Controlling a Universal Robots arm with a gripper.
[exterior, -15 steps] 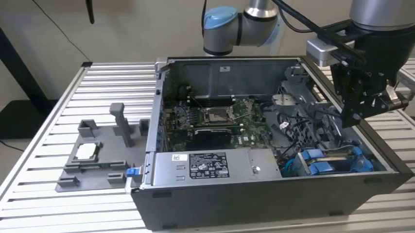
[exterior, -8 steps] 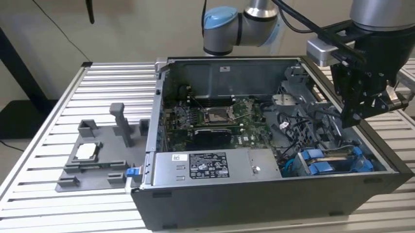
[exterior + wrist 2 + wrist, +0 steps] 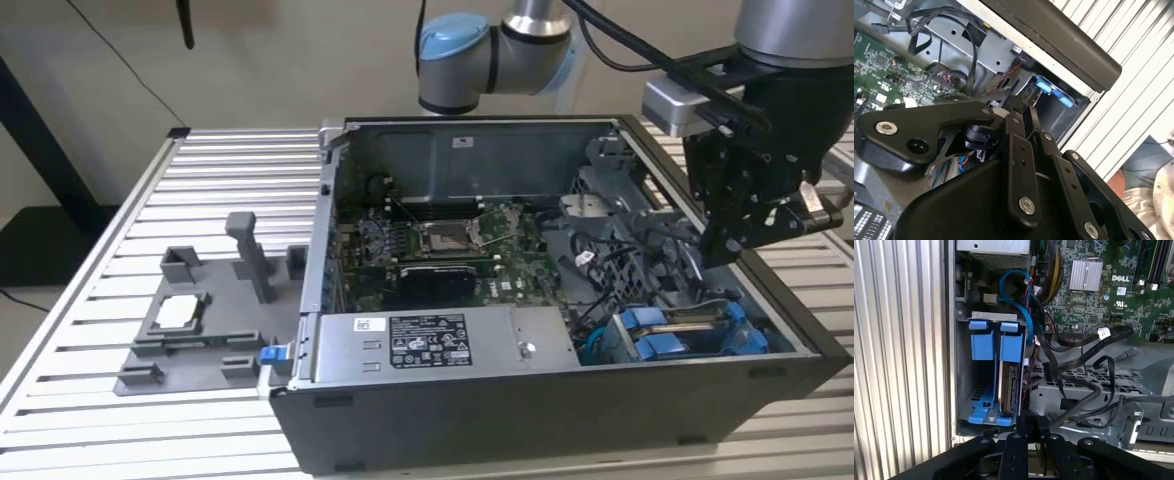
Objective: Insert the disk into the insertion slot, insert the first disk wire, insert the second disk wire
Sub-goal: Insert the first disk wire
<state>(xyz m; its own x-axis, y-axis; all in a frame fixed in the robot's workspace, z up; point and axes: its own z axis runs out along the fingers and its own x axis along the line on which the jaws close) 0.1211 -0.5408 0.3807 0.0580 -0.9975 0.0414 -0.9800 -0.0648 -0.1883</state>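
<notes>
The disk [image 3: 1010, 390] stands on edge in its blue carrier inside the insertion slot [image 3: 965, 390], a dark grey metal bay with blue plastic pieces, at the case's front corner on the exterior view's right [image 3: 687, 335]. My gripper [image 3: 731, 248] hangs above the case just behind that bay, with its black fingers [image 3: 1019, 432] drawn together and almost shut. Something is most likely pinched between them. Loose black wires [image 3: 1074, 390] with a black connector [image 3: 1048, 371] lie beside the bay, close to the fingertips [image 3: 1015, 111]. A blue cable [image 3: 1019, 290] loops over the bay's far end.
The open computer case [image 3: 561, 400] lies on a slatted aluminium table [image 3: 107, 260]. Inside it are a grey labelled power-supply box [image 3: 427, 345] and a green motherboard [image 3: 454, 245]. A grey fixture [image 3: 200, 320] sits on the exterior view's left.
</notes>
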